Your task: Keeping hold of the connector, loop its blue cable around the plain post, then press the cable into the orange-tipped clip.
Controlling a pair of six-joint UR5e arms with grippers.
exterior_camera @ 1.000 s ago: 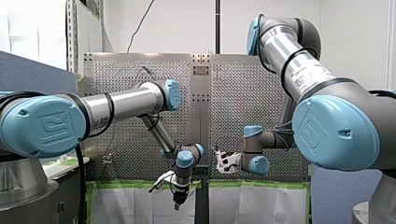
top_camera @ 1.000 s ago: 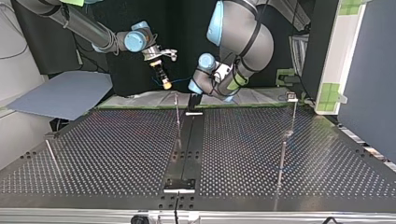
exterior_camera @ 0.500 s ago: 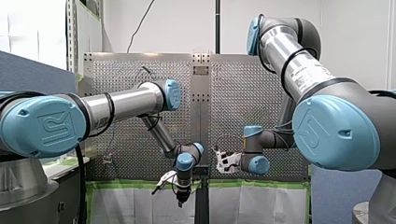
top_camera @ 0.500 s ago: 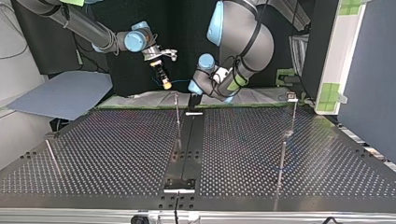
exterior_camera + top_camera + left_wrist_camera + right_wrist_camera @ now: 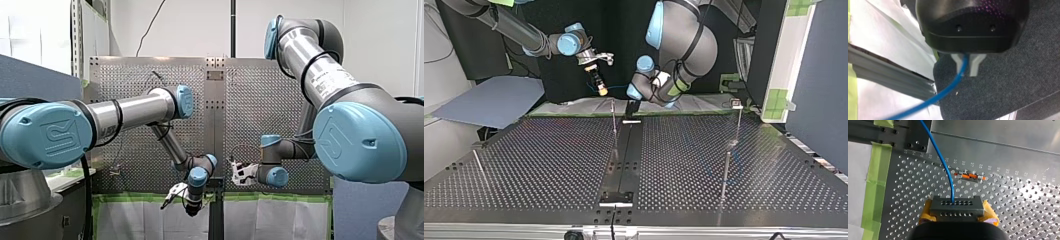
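**Right wrist view: connector held, no loop yet**

Right claw is clamped on the grey connector, yellow pads either side, hovering over the perforated surface. The blue cable leaves the connector's face and passes beside the orange-tipped clip w/o sitting in it; the clip lies just ahead of the connector. In the left wrist view the left claw is closed round the same cable, which runs btwn its metal fingers and trails off below.

Change vs 1 s ago: in the front view the left wrist has sunk a little and its claw has tilted, while the right arm hasn't budged. The top view looks the same: no visible shift at the left wrist, right claw fixed.

Meaning, prob.: the left arm is re-angling its hold to steer the cable while the right just keeps the connector. Looping not begun and the clip is empty. Thin posts, e.g., stand on the surface; can't tell which is the plain one.
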